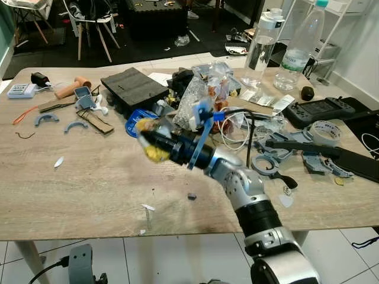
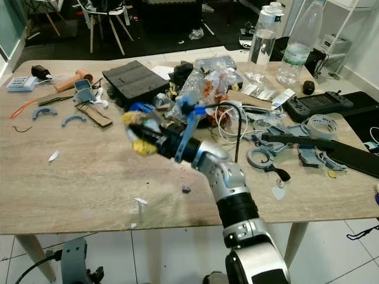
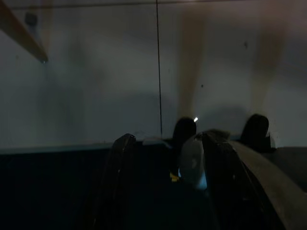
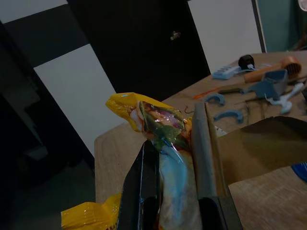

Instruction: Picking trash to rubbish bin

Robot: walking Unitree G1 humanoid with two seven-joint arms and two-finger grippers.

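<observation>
My right arm reaches out over the wooden table (image 1: pixel 89 195). The right gripper (image 1: pixel 148 142) is shut on a crumpled yellow snack wrapper (image 1: pixel 156 155), held a little above the tabletop in front of the clutter. In the right wrist view the wrapper (image 4: pixel 144 109) is pinched between the two black fingers (image 4: pixel 144 182), with yellow foil bulging out past their tips and more hanging below. The left arm moves below the table edge; its wrist view is dark, with the left gripper (image 3: pixel 170 177) open over the floor.
A heap of clutter covers the table's middle and right: a clear plastic bag (image 1: pixel 204 89), a black foam tray (image 1: pixel 133 86), two bottles (image 1: pixel 260 47), a tape roll (image 1: pixel 324 131), a controller (image 1: pixel 317 109), cables. Small scraps (image 1: pixel 148 208) lie near the front edge. Chairs stand behind.
</observation>
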